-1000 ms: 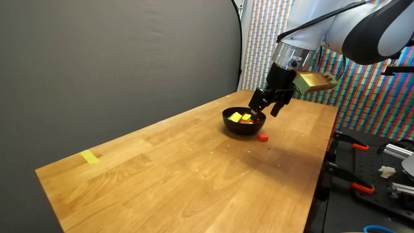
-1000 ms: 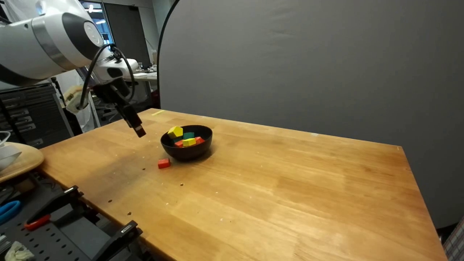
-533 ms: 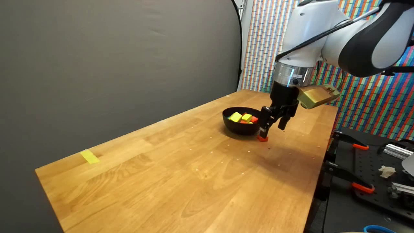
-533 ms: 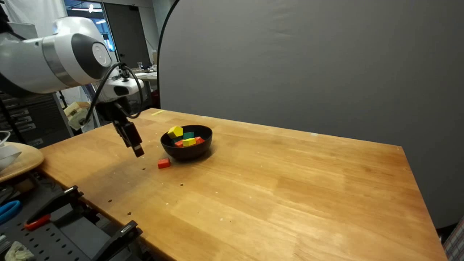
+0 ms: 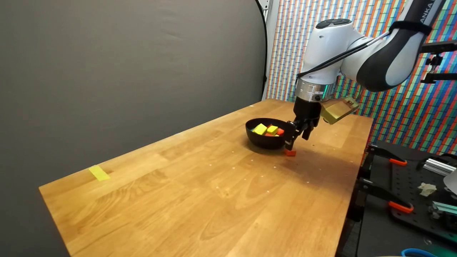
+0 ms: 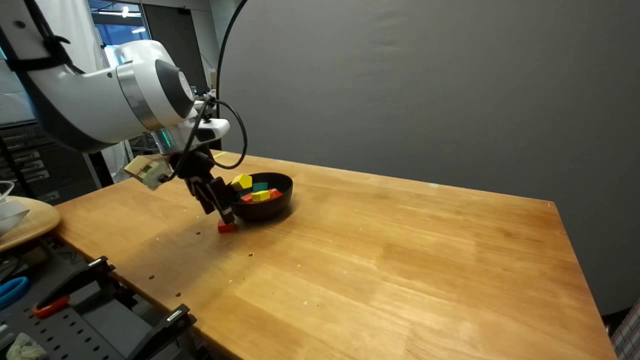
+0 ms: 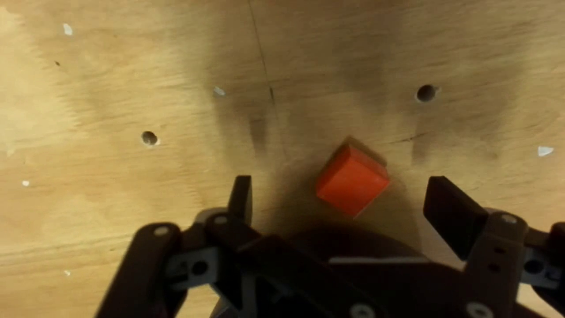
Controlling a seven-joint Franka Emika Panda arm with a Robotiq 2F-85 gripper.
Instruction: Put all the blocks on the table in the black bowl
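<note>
**Gripper (image 7: 342, 197) moves across to the loose red block (image 7: 353, 183) beside the black bowl (image 6: 265, 210)**

In an exterior view the white arm (image 6: 107, 105) and gripper now stand lower and farther right, closer to the bowl, than a second ago; bowl and block keep their places.

From the left, dark drawers (image 6: 55, 167) come first, well left of the bowl, then a round wooden top (image 6: 34, 222) and, nearer the viewer than the bowl, two black clamps (image 6: 162, 332) beside the honey-coloured table (image 6: 425, 260). The table spreads under the bowl and far to its right, marked with dark holes (image 7: 149, 138) and pale flecks (image 7: 545, 151); a grey backdrop (image 6: 425, 90) rises behind.

Counted: one loose red block, one bowl, and inside the bowl at least six blocks showing, two yellow blocks (image 6: 260, 195), two green blocks (image 6: 260, 187) and two red blocks (image 6: 274, 193).

The loose red block lies on the table, just outside and left of the bowl. In the wrist view it sits cornerwise, one corner toward the top; its upper face is close to square, so a long axis cannot be told.

The gripper's jaws stand wide apart and hold nothing; its fingers (image 7: 240, 196) flank the loose red block with a gap on either side.
</note>
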